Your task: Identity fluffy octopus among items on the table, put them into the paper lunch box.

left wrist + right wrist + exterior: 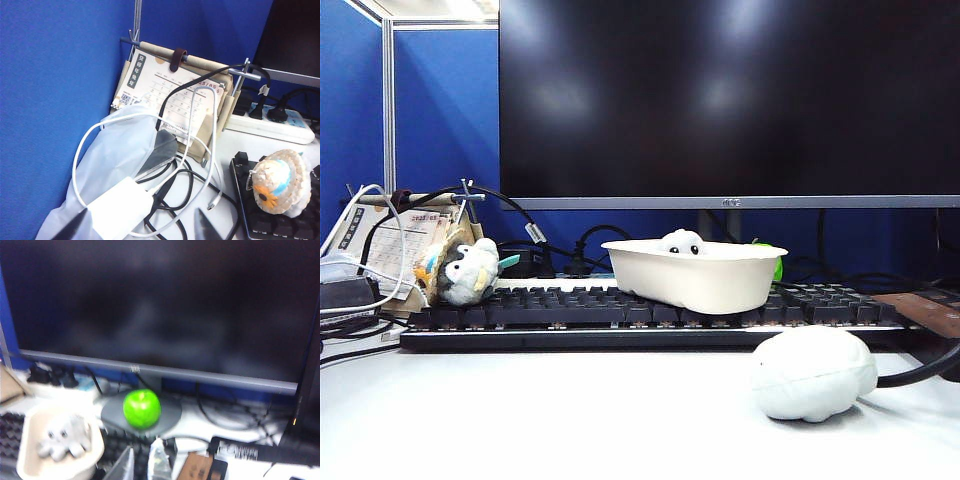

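While only left hand gapes, fluffy octopus (64, 436) fills oval paper lunch box (705, 275)

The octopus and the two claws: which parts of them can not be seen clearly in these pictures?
- Octopus: exterior view shows only the head top; the box wall hides the body.
- Octopus in the right wrist view: blurred, face details unclear.
- Left claw: left wrist view, cut by the edge; only two finger tips, spread apart.
- Right claw: right wrist view, blurred and cut by the edge.
- Neither claw appears in the exterior view.
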Action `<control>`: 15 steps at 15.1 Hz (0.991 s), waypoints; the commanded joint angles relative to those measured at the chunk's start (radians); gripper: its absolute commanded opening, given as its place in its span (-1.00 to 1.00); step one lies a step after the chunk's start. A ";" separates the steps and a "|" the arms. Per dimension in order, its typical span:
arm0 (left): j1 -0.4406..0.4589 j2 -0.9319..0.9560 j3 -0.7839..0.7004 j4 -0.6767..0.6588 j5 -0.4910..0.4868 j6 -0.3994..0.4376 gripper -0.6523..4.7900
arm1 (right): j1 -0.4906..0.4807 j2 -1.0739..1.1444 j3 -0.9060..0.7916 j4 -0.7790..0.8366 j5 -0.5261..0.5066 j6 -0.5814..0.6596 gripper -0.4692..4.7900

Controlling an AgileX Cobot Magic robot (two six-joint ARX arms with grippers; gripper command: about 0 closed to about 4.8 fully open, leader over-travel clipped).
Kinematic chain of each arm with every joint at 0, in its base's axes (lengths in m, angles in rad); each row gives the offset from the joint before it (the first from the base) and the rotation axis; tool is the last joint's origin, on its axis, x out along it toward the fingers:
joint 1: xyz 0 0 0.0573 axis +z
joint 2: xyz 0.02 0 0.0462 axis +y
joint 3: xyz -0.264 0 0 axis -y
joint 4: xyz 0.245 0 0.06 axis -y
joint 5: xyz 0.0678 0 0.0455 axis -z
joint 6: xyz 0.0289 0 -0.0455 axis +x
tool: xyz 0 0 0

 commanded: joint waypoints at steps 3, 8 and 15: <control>0.000 -0.002 0.001 0.009 0.000 -0.003 0.23 | 0.000 -0.003 -0.115 0.067 0.041 -0.016 -0.62; 0.000 -0.002 0.001 0.009 0.000 -0.003 0.23 | 0.000 -0.003 -0.221 0.214 0.051 -0.027 -0.62; 0.000 -0.002 0.001 0.009 0.000 -0.003 0.23 | 0.000 -0.003 -0.299 0.223 0.051 -0.067 -0.62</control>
